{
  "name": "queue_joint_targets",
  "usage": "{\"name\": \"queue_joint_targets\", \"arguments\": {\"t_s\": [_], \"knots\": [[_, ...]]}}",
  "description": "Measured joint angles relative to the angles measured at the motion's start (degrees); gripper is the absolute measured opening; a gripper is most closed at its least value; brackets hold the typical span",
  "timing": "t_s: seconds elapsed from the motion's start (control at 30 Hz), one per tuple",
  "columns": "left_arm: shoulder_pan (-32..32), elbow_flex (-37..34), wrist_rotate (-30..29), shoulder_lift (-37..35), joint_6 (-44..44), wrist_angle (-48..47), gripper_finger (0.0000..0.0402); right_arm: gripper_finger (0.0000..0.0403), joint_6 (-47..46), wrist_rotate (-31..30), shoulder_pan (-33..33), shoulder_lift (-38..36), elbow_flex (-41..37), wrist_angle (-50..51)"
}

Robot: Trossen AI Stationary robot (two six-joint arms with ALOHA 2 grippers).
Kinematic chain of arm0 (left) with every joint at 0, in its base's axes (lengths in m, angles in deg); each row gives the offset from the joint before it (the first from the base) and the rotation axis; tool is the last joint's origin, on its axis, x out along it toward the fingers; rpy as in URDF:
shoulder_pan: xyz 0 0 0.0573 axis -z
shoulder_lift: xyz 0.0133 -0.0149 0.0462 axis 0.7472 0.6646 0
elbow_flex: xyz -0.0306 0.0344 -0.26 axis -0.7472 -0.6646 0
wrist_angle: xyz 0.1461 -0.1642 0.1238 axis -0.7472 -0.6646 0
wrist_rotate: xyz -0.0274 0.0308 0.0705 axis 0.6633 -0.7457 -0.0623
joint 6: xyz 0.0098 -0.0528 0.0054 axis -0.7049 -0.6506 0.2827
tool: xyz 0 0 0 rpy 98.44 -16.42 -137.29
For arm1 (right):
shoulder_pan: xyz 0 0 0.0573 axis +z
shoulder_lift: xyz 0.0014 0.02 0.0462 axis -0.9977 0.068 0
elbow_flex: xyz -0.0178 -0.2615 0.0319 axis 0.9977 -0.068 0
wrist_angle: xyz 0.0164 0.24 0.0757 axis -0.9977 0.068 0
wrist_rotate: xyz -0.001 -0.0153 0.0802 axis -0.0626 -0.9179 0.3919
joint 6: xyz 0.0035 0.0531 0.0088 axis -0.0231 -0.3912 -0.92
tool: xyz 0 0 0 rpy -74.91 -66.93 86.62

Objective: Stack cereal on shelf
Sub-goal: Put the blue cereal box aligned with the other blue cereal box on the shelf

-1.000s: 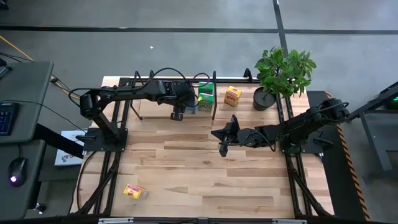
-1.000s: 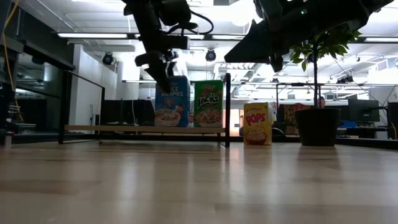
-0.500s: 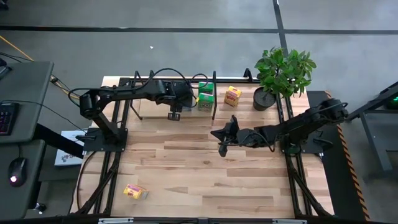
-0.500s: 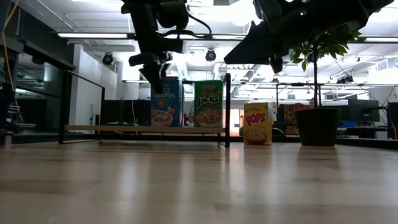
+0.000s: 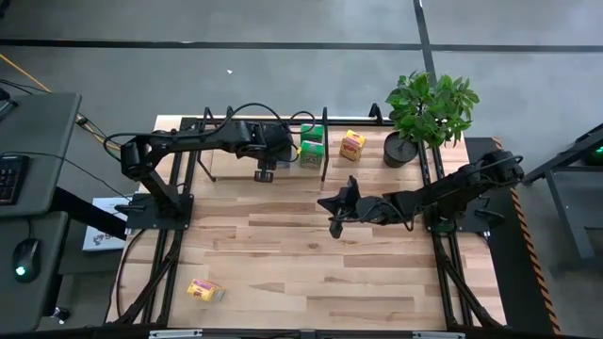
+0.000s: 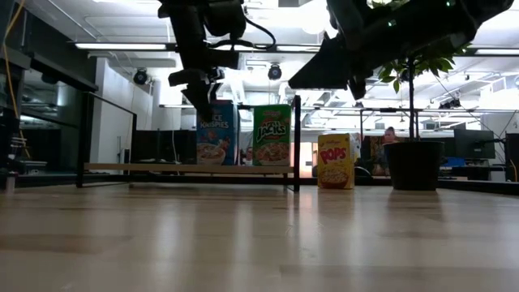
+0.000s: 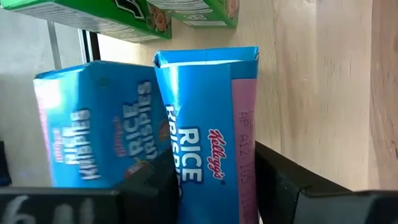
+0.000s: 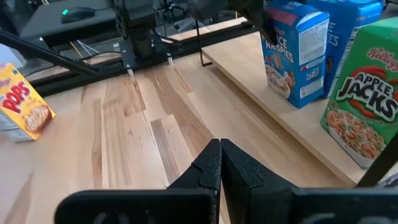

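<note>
My left gripper (image 5: 266,173) is over the shelf (image 5: 226,162), part open around a blue cereal box (image 6: 216,134) that stands upright on the board. A second blue box (image 7: 93,124) stands close beside it. Two green boxes (image 5: 311,151) stand on the board next to the black divider (image 6: 296,142). One yellow box (image 6: 335,161) stands on the table beyond the divider. Another yellow box (image 5: 204,290) lies on the table near its near left corner. My right gripper (image 5: 333,226) is shut and holds nothing, above the middle of the table. My left gripper (image 7: 216,160) has the blue box between its two fingers (image 7: 280,180), one on each side of the box's upper end (image 7: 199,174). The fingers come from above, pointing down. The box stays upright with its bottom (image 6: 216,164) on the shelf board.
A potted plant (image 5: 429,113) stands at the table's far right corner, just right of the standing yellow box. The shelf's black bars run along the far edge. Bare tabletop (image 5: 283,254) stretches between the shelf and the near edge.
My left gripper has moved a little toward the table's left along the shelf, and the blue box has gone with it, away from the green boxes. The box has stayed upright. For the last half second both have kept still.
</note>
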Motion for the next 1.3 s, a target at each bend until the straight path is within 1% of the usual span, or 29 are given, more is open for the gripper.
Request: {"name": "queue_joint_targets", "arguments": {"t_s": [0.17,0.4,0.5,0.6,0.77,0.9,1.0,1.1,1.2,1.3], "knots": [[0.0,1.7,0.3,0.2,0.0,-1.5,0.0184,0.0,0.1,0.5,0.0,-0.1,0.0,-1.0],[0.0,6.3,0.2,0.2,0.4,-3.1,0.0236,0.0,0.4,0.5,0.0,-0.1,0.0,-1.8],[0.0,7.4,0.2,0.2,-0.2,-3.3,0.025,0.0,0.4,0.5,0.0,-0.1,0.0,-1.8],[0.0,7.7,0.2,0.2,-0.5,-3.4,0.0254,0.0,0.4,0.5,0.0,-0.1,0.0,-2.0],[0.0,8.0,0.0,0.0,-0.1,-5.5,0.0255,0.0,0.4,0.5,0.0,-0.1,0.0,-2.1],[0.3,11.3,-0.1,-1.1,0.4,-8.0,0.0255,0.0,0.4,0.5,0.0,-0.1,0.0,-2.2],[0.3,14.1,0.0,-2.8,0.5,-9.3,0.0255,0.0,1.1,0.5,0.0,-0.1,0.0,-2.7],[0.3,14.7,0.5,-6.3,-0.7,-9.2,0.0248,0.0,1.2,0.5,0.0,-0.1,0.0,-2.9],[-0.4,12.5,3.6,-10.2,-2.8,-9.0,0.022,0.0,1.2,0.5,0.0,-0.1,0.0,-3.0],[-1.9,7.2,6.2,-14.3,-4.4,-6.6,0.0165,0.0,1.2,0.5,0.0,-0.1,0.0,-3.0]]}}
